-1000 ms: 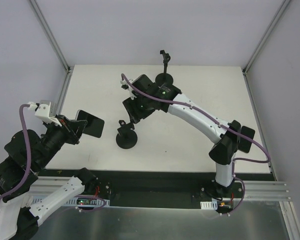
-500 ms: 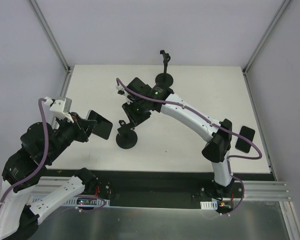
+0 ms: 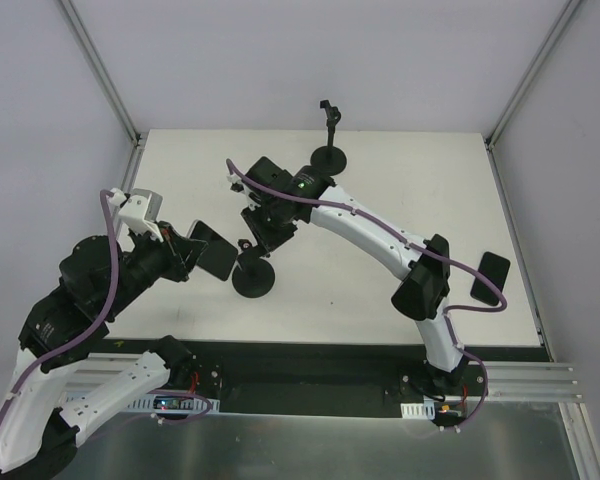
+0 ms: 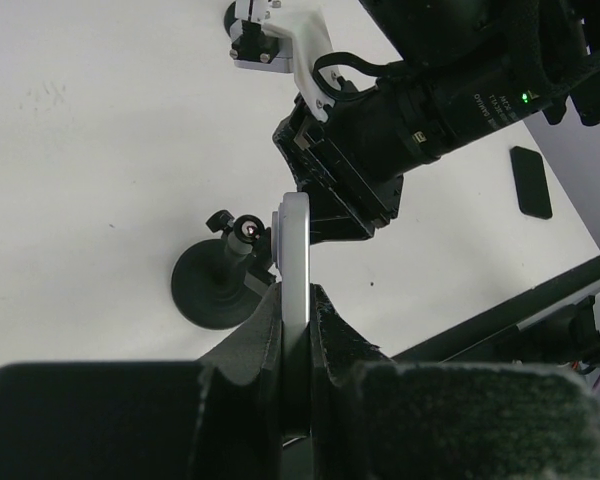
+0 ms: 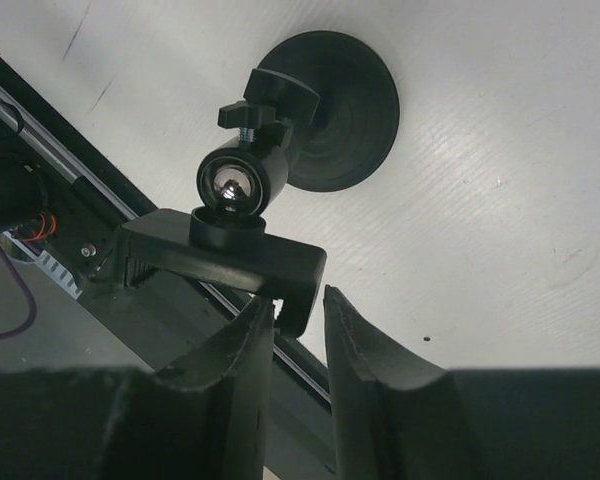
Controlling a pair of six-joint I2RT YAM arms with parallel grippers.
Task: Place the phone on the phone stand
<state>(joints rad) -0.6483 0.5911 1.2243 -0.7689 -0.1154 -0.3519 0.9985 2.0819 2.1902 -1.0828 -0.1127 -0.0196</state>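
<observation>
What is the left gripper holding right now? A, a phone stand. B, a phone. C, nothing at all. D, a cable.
B: the left gripper is shut on the phone, seen edge-on between its fingers, near the stand.

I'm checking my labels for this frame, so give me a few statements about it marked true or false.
1. The left end effector holds a phone. True.
2. That phone sits on the near stand. False: it is held beside the stand, not seated in it.
3. The right end effector is at the far stand. False: it grips the near stand's clamp.
4. A second phone lies on the table, at the right side. True.
</observation>
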